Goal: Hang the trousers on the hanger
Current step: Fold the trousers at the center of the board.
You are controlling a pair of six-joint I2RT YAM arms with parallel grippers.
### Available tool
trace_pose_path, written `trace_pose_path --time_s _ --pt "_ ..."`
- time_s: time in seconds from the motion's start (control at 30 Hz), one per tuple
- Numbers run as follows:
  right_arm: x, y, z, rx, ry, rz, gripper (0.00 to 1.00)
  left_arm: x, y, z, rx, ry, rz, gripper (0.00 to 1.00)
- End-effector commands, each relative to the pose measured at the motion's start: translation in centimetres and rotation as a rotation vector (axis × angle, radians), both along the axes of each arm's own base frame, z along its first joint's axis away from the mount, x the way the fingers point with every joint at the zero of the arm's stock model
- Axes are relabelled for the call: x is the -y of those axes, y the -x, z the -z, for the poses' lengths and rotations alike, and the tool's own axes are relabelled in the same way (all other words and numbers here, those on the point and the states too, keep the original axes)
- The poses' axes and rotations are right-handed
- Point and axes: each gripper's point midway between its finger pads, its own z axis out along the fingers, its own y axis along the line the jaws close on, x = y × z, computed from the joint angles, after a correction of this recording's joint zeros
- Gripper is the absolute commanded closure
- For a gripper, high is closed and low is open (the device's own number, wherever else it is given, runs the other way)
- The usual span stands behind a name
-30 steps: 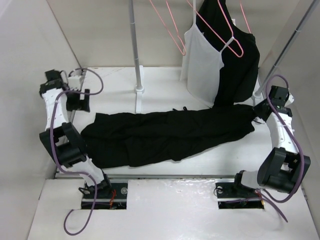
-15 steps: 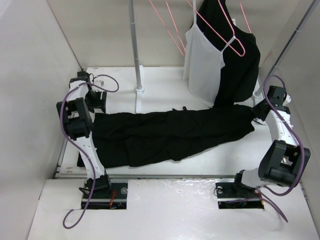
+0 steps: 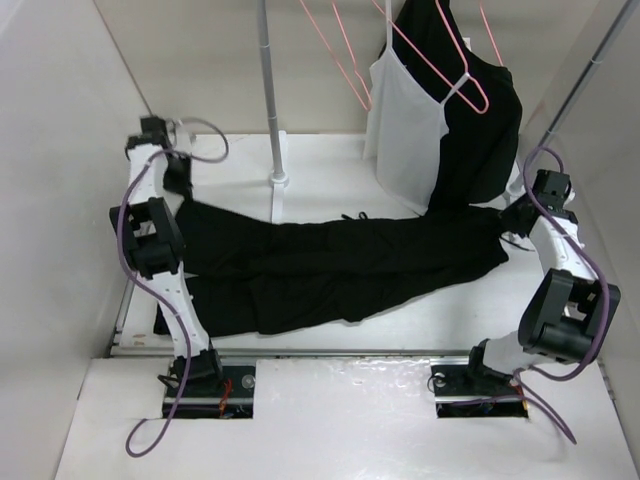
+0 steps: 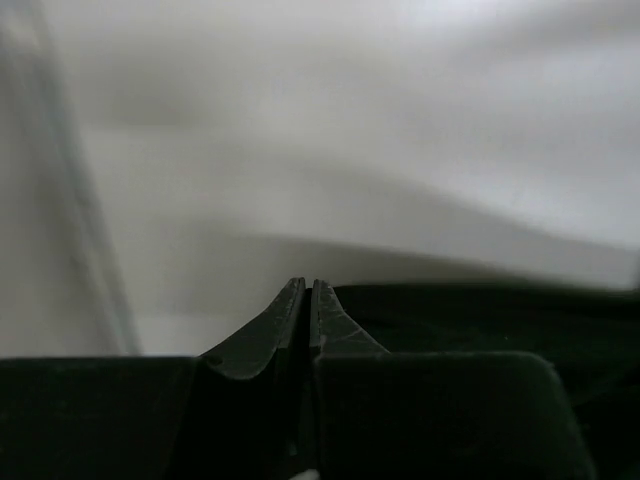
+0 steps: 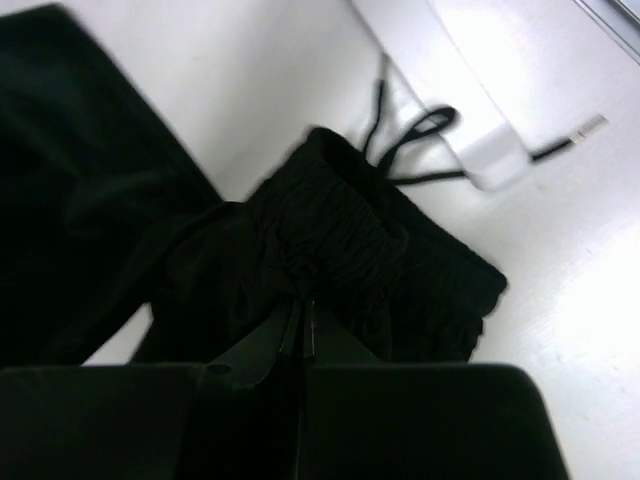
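The black trousers [image 3: 340, 265] lie stretched across the white table, legs to the left and waistband to the right. My left gripper [image 3: 180, 188] is at the far-left leg end with its jaws pressed together. The fabric there draws up toward it, and the left wrist view shows the gripper [image 4: 304, 285] with black cloth [image 4: 480, 320] just beside the tips. My right gripper [image 3: 513, 217] is shut on the gathered waistband [image 5: 335, 235], pinched at the fingertips. An empty pink hanger [image 3: 330, 47] hangs at the back, above the table.
A white rack pole [image 3: 268, 90] rises from its base [image 3: 278, 195] behind the trousers. A white camisole [image 3: 405, 130] and a black top [image 3: 485, 130] hang on another pink hanger [image 3: 465, 90] at back right. A slanted pole [image 3: 580, 90] and the left wall [image 3: 60, 150] hem the space.
My left arm swung in from the table's left edge to the trouser leg end and its jaws went from open to shut. The leg fabric has drawn up-left. The right gripper barely moved.
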Motion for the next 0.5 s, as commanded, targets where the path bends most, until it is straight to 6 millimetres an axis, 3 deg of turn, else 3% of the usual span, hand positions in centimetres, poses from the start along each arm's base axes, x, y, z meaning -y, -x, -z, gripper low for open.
trace_pose_path --time_s 0.0,0.03,0.1,0.13,0.17,0.2,0.23,0.27,0.37,0.4,0.47 --pt "0.5 -3.3 -7.5 0.243 0.091 -0.083 1.0 -3.7 -3.0 -14.2 0.323 -0.09 -0.062 1.0" --pt "0.6 -3.7 -9.1 0.296 0.113 -0.083 1.0 -4.4 -2.6 -19.2 0.426 -0.118 -0.068 1.0" --pt "0.7 -3.6 -11.6 0.366 0.155 -0.091 1.0 -5.0 -1.0 -22.6 0.499 -0.145 -0.068 1.0" --pt "0.3 -3.2 -13.1 0.41 0.175 -0.105 1.0 -5.2 0.0 -23.5 0.515 -0.173 -0.048 1.0" --pt "0.0 -2.9 -14.3 0.454 0.188 -0.114 1.0 -4.9 3.7 -23.3 0.499 -0.19 -0.027 1.0" --pt "0.0 -2.9 -14.0 0.455 0.188 -0.114 1.0 -4.9 3.7 -23.3 0.499 -0.19 -0.027 1.0" --pt "-0.2 -2.8 -14.5 0.467 0.187 -0.123 1.0 -4.5 4.9 -22.6 0.48 -0.195 -0.011 1.0" --pt "-0.5 -2.6 -14.3 0.473 0.175 -0.125 1.0 -4.4 7.7 -20.4 0.423 -0.214 -0.001 1.0" --pt "-0.8 -2.1 -11.8 0.435 0.124 -0.123 1.0 -4.6 12.0 -16.4 0.311 -0.234 -0.008 1.0" --pt "-1.2 -1.7 -10.2 0.408 0.096 -0.126 1.0 -4.7 14.8 -13.7 0.232 -0.244 -0.021 1.0" --pt "-1.4 -1.4 -8.2 0.372 0.057 -0.109 1.0 -5.0 17.6 -11.5 0.156 -0.257 -0.035 1.0"
